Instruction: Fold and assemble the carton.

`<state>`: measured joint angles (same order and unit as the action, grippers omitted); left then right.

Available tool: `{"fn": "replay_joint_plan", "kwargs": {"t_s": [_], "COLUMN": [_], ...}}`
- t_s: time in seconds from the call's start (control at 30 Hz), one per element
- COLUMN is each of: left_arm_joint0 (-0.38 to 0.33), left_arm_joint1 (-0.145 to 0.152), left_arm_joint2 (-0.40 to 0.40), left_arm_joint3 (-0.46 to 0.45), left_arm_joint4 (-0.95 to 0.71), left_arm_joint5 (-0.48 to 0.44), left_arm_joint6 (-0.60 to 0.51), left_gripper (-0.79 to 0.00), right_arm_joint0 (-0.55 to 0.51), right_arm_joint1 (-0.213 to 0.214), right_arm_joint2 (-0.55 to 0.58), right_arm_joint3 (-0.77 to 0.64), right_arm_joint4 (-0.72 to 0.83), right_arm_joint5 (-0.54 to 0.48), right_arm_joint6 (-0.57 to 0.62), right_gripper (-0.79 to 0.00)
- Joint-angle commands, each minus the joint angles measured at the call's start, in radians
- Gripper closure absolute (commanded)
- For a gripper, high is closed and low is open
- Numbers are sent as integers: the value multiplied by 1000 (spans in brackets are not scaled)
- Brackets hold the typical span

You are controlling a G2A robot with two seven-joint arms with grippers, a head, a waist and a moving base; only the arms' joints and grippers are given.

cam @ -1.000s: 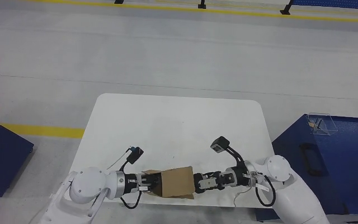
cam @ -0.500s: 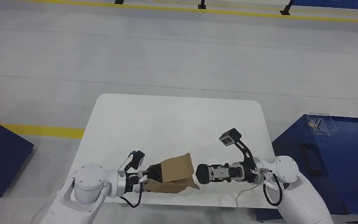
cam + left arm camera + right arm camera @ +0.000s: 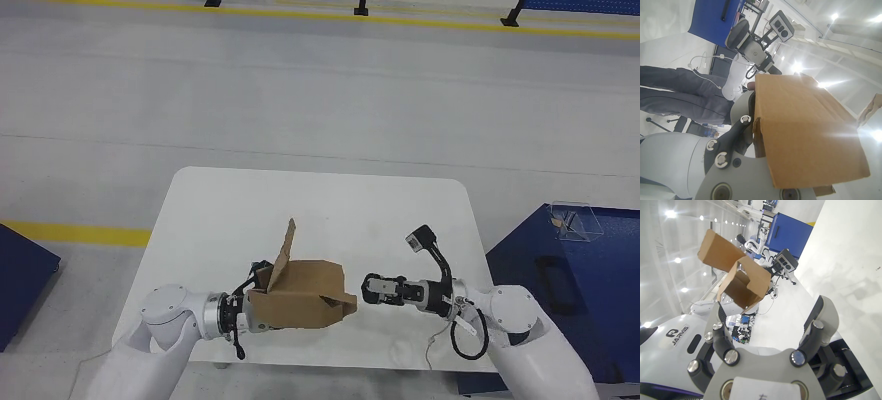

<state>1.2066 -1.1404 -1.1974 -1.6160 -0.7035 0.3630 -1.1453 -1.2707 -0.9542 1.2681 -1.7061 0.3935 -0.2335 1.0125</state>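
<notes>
With the right jaws wide and empty, the carton [image 3: 300, 297], pinched only by the left jaws, may slip.

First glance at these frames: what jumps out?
The brown carton is half-opened with one flap sticking up. The left gripper holds it by one end over the near part of the white table. The right gripper sits just off the carton's other end, open and not touching it.
</notes>
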Motion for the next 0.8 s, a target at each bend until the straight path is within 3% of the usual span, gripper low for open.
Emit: {"fn": "replay_joint_plan", "kwargs": {"t_s": [0.0,0.13,0.43,0.77], "left_arm_joint0": [2,19,21,10], "left_arm_joint1": [0,1,5,9], "left_arm_joint2": [3,8,9,10], "left_arm_joint3": [-9,-36,-42,-24], "left_arm_joint4": [18,48,27,7], "left_arm_joint5": [-25,-63,-50,-32], "left_arm_joint6": [31,86,89,107], "left_gripper": [0,0,0,0], "right_arm_joint0": [13,45,108,115], "right_arm_joint1": [-5,-19,-51,-47], "right_arm_joint2": [-36,-113,-253,-189], "right_arm_joint3": [9,37,113,114], "right_arm_joint4": [-33,-92,-149,-100], "right_arm_joint5": [11,33,50,0], "right_arm_joint6": [-16,-37,-52,-58], "right_gripper": [-785,-785,-785,-785]}}
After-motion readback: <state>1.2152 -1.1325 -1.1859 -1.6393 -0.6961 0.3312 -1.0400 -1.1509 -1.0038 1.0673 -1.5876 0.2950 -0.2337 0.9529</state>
